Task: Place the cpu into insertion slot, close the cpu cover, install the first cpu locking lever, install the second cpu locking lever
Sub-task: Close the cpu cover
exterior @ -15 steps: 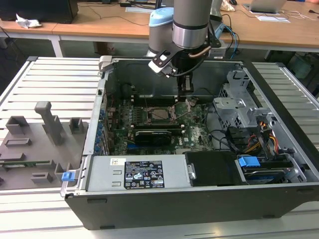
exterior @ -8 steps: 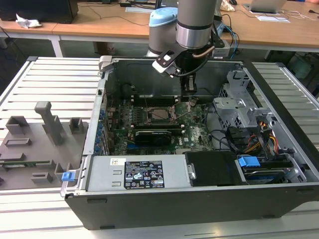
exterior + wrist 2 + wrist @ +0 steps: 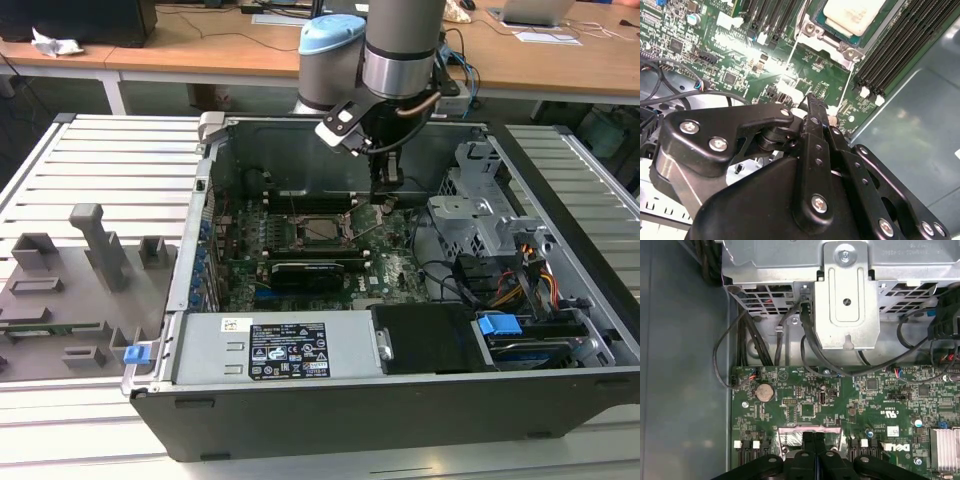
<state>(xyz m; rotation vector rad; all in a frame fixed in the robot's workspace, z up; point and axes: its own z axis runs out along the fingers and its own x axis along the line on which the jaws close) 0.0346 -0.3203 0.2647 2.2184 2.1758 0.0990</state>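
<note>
Walls of the open dark-grey metal computer case hem the flat green motherboard; a perforated silvery drive cage stands close on the exterior view's right. The black jointed pincer hangs between cage and socket, fingers pressed together, gripping nothing visible, just beside the square silver-rimmed insertion slot, where the dull pale-topped square cpu lies.

We find the silver-rimmed square insertion slot on the green motherboard, the black gripper just beside it on the exterior view's right.
</note>
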